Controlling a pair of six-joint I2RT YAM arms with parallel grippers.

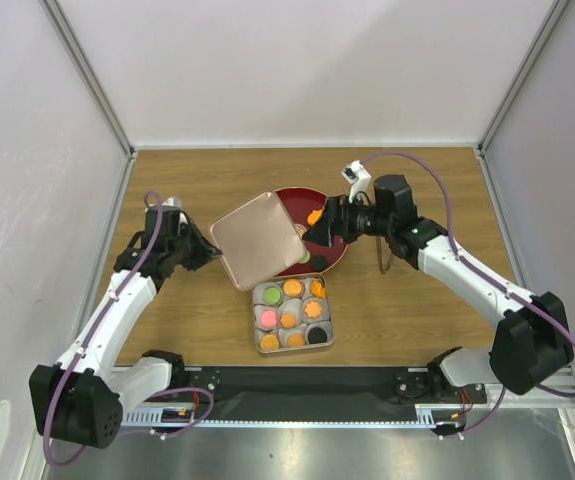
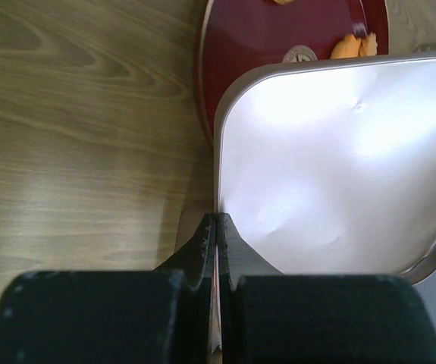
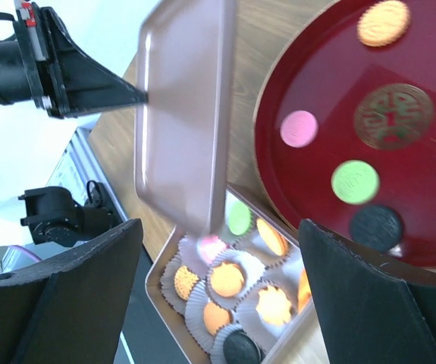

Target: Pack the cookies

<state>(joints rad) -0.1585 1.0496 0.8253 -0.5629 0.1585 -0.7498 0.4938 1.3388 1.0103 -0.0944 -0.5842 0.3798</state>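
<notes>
Quick rundown from my remote seat: the square tin [image 1: 332, 318] sits on the table [image 1: 187, 330] about centre, closest to the arm bases, with cookies [image 1: 293, 287] in its paper cups [image 3: 195, 307]. Just behind it is the round dish [image 1: 302, 200], with a few more cookies lying loose on it. The lid [image 1: 257, 240] is tilted up over the dish's left part, its left edge pinched in the left gripper [image 1: 210, 250]. The right gripper [image 1: 319, 232] hangs over the dish's right half, jaws apart.

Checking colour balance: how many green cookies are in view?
2. One green cookie sits in the far-left cup of the tin; another lies on the red plate. The raised lid may hide more.
</notes>
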